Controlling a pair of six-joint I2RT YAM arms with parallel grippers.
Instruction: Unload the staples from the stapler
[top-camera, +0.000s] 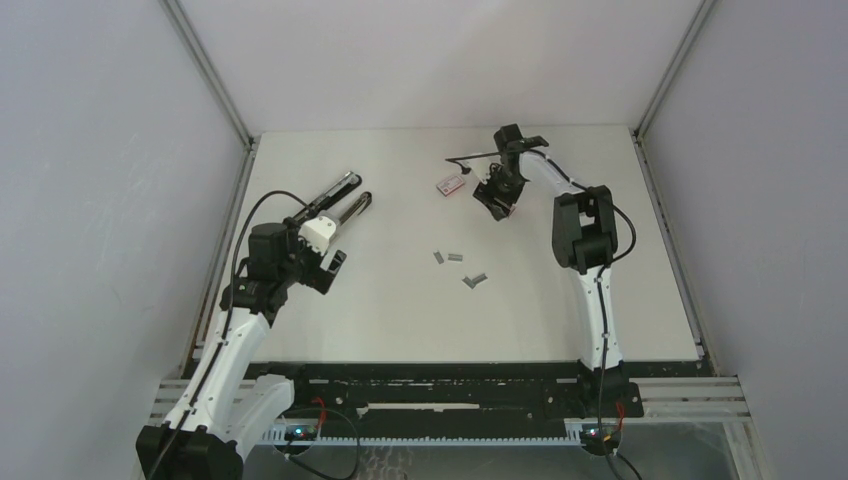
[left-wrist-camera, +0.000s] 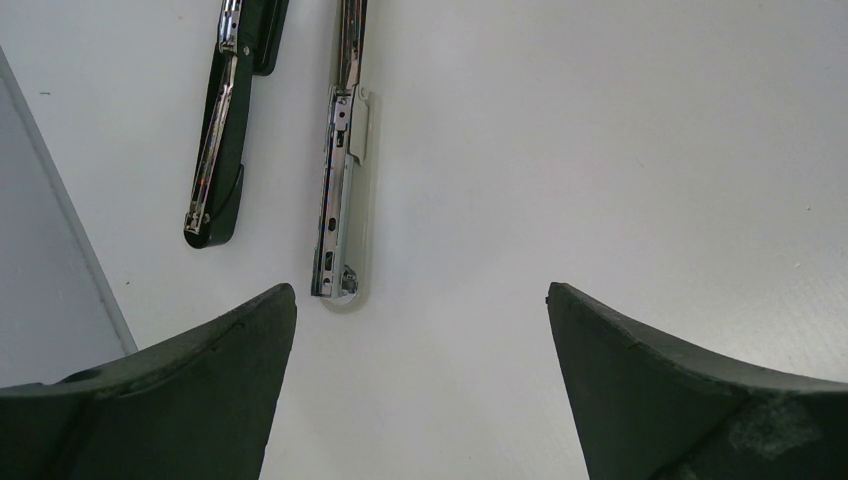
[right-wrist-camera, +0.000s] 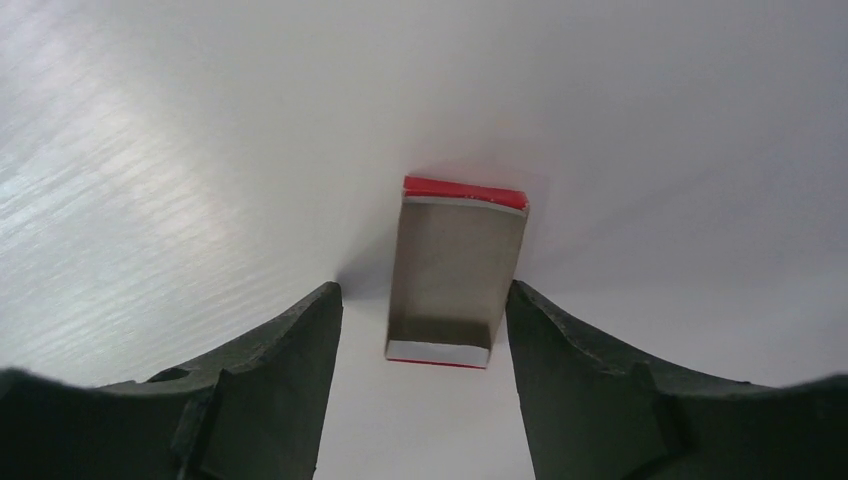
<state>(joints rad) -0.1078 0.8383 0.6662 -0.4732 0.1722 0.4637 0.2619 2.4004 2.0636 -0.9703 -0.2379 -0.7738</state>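
Two staplers lie splayed at left, staples (top-camera: 455, 257) loose mid-table, box toward the back.
My left gripper (left-wrist-camera: 420, 300) hovers with its jaws wide apart and nothing in them, just short of the near ends of the two staplers. I judge each rigid, fairly heavy metal with a loose hinge, so I would take the black one across its narrow sides. A few short grey strips of staples rest well apart from them; they look light, stiff, brittle and slick, best pinched across their width. My right gripper (right-wrist-camera: 425, 300) straddles the small red-and-white box (right-wrist-camera: 460, 260), jaws apart, a gap showing on one side.
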